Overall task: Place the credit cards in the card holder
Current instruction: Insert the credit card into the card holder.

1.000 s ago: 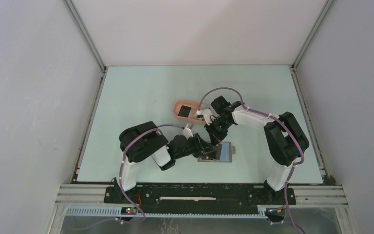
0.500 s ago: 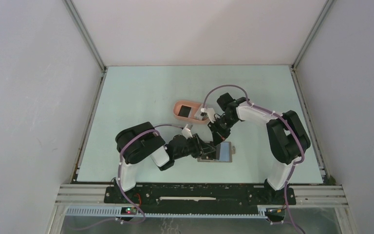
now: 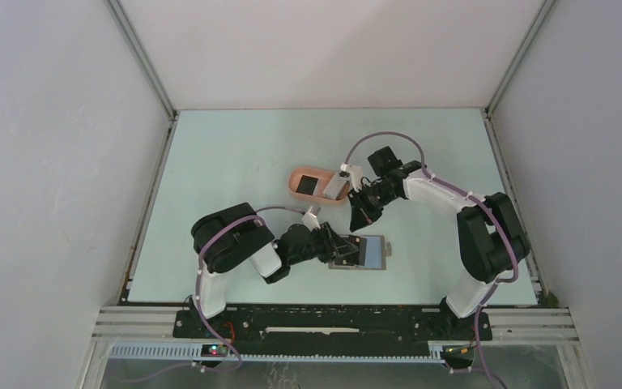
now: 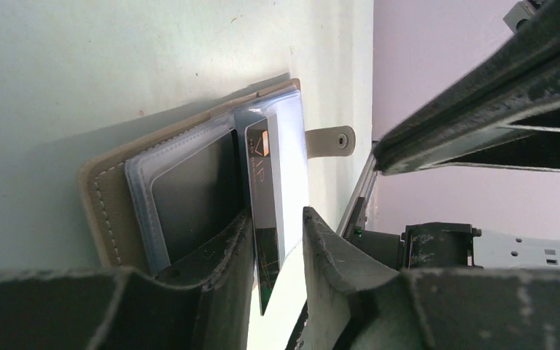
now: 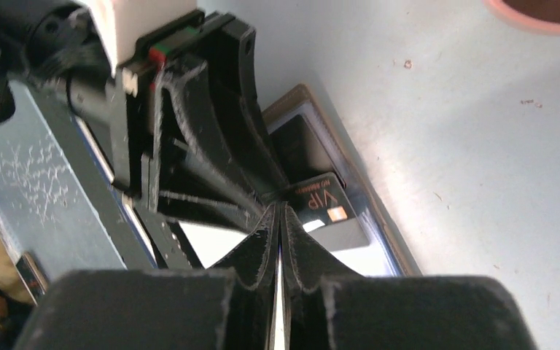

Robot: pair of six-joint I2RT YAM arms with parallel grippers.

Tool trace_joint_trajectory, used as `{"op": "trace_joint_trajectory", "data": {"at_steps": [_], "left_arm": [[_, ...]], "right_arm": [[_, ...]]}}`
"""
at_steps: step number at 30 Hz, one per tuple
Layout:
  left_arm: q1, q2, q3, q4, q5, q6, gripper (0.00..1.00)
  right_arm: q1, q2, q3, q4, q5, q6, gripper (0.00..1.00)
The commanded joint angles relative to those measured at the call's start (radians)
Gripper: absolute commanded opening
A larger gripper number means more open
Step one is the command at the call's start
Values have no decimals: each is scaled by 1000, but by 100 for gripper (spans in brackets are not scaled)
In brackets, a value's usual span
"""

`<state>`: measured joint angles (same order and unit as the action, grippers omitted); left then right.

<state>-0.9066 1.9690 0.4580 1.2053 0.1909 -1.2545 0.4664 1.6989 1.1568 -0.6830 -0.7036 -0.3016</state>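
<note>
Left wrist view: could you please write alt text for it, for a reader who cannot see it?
A dark card marked VIP juts from the clear sleeve of an open wallet into the gap between the left gripper's parted fingers. The tan wallet lies on a pale green table.

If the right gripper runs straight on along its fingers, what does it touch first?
Most likely the dark VIP card, tilted up from the wallet; depth is unclear, so the left gripper straddling it might come first.
</note>
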Motion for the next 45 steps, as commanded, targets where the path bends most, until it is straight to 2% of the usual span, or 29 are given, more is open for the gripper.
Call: {"op": "trace_joint_trajectory", "data": {"at_steps": [1,8,19,30,45], "left_arm": [[1,-37,-7,-16,-2,41,35],[0,-41,-9,-10,-6,42,35],[-2,-33,-15,15,-7,37,36],[1,-40,-30,25,-8,43,36],[4,-76,-56,20,-16,58,34]], "right_arm": [[51,35,-9,129,83,180,8],[105,80,-16,153,191,196,6],[170,127,-15,123,269,129,6],[169,124,18,-19,224,-56,10],[144,107,23,-88,218,-139,10]]}}
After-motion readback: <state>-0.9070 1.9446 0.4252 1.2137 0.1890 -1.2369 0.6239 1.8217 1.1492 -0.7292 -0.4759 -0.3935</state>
